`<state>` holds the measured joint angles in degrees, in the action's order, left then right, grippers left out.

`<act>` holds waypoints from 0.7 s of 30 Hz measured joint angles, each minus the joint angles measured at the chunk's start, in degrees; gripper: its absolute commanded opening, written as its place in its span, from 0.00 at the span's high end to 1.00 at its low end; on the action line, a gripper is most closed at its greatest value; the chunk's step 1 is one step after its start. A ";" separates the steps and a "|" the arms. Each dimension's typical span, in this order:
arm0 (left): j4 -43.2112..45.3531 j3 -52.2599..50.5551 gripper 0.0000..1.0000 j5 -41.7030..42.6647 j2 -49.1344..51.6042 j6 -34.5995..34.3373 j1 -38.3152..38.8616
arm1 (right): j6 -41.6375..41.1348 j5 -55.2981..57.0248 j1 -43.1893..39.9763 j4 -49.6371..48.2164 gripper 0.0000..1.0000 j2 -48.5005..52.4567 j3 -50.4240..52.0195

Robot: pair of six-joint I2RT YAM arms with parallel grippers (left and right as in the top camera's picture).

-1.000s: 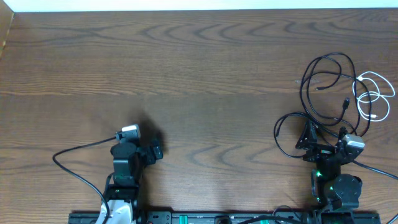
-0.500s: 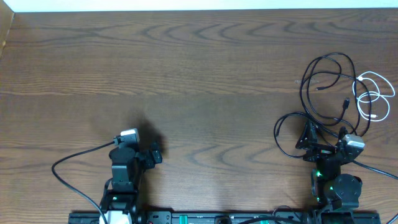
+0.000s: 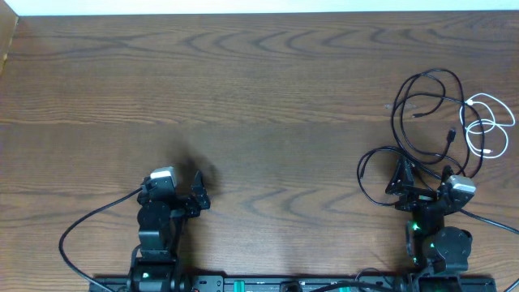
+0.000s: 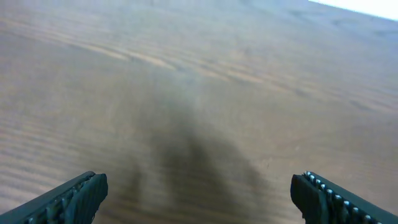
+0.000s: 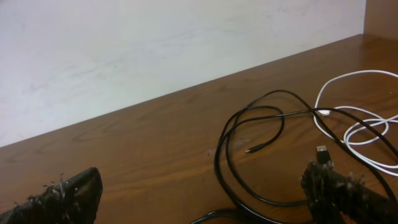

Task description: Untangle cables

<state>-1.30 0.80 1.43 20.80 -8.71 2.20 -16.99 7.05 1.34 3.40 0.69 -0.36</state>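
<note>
Overhead, L side: my left gripper (image 3: 172,191) has its jaws spread wide w/ nothing btwn them. Only bare table (image 3: 259,97) lies ahead.
Overhead, R side: my right gripper (image 3: 423,182) also has its jaws spread wide and grips nothing.
Overhead, cables: the black cables (image 3: 422,105) lie in overlapping loops just ahead of my right jaws. One loop swings round beside the left-hand finger; touching or not, can't tell. The white cable (image 3: 486,130) is coiled ahead & to the right of those jaws and crosses the black loops at its edge. All of it is well apart from my left jaws.
Left wrist: fingertips sit at the bottom corners w/ a wide, empty gap. Ahead is blurred wood only, no cable in sight.
Right wrist: fingertips are far apart, nothing gripped. The black loops lie ahead-right, w/ a small plug end lying inside one loop. The white strands are further right, w/ a black strand running across them. A plug sits just above my right-hand finger. A pale wall (image 5: 155,50) rises beyond the table edge.
Progress, done: nothing I can point to. Black crosses black, and black crosses white.
Progress, left: prob. the whole job, i.e. take one cable, draw it clear, lay each apart. I judge this the start or near it.
Containers: none in any view. The cables lie directly on the table.
</note>
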 measured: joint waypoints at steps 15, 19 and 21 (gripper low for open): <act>-0.09 0.04 0.00 0.17 -17.35 -4.22 0.00 | 0.00 0.00 0.00 0.00 0.01 0.00 0.00; 0.00 0.04 0.00 0.15 -20.11 -4.66 0.00 | 0.00 -0.02 0.00 0.00 0.01 0.00 0.00; -0.02 0.04 0.00 0.15 -20.15 -4.81 0.00 | 0.00 -0.02 0.00 0.00 0.01 0.00 0.00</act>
<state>-1.32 0.84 1.58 0.64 -13.52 2.20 -16.99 7.03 1.34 3.40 0.69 -0.36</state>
